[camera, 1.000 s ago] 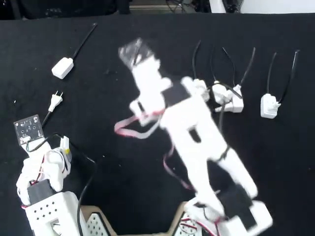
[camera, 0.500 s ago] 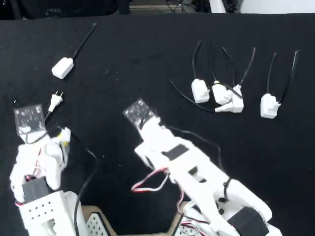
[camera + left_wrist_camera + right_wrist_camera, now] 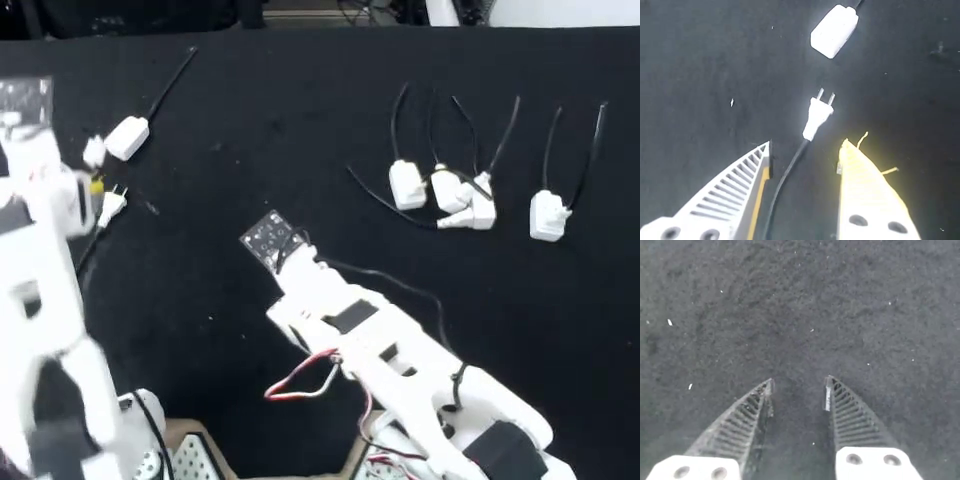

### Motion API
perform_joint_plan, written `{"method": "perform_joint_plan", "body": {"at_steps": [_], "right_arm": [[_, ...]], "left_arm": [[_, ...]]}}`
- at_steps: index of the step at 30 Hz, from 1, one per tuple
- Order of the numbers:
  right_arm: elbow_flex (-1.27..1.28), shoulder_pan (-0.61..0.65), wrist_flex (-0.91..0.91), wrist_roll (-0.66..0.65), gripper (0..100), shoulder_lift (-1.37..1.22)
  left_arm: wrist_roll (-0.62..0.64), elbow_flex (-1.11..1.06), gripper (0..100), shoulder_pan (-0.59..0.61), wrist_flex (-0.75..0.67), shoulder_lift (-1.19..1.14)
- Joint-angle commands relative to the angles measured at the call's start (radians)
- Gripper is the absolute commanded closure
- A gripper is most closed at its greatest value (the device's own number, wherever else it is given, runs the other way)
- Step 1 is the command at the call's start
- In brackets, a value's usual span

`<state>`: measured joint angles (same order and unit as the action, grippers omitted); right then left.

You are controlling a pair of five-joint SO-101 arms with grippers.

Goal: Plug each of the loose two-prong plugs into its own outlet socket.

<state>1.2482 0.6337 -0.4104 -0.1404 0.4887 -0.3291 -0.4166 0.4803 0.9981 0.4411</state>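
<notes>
likely a robotics lab bench: matte black cloth tabletop [image 3: 300, 80], white plastic robot arm [image 3: 395, 350] with bare red wires [image 3: 297, 379] at 6 o'clock.

No text, number or sign can be read; the small board [image 3: 267, 238] on an arm's wrist carries pale marks, too small to make out; the plug [image 3: 817, 112] and socket block [image 3: 834, 31] bear nothing legible.

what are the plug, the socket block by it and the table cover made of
Plug: white body looks like smooth moulded plastic, its two prongs pale and metallic-looking. Socket block: white plastic, rounded edges, matte. Table cover: black, seemingly felt-like cloth, with lint specks on it.
</notes>
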Motion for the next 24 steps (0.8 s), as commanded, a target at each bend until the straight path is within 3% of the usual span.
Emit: {"method": "perform_joint_plan", "body": {"at_steps": [1, 10, 24], "right_arm": [[-0.005, 0.009, 0.017, -0.003, 86.1, 0.039], [-0.005, 0.009, 0.02, -0.003, 86.1, 0.039], [-0.005, 0.009, 0.02, -0.006, 86.1, 0.039]], "left_arm": [[-0.066, 0.291, 78, -0.012, 0.003, -0.316], [-0.164, 0.688, 77, -0.073, 0.002, -0.715], [-0.163, 1.365, 77, -0.133, 0.002, -1.261]]}}
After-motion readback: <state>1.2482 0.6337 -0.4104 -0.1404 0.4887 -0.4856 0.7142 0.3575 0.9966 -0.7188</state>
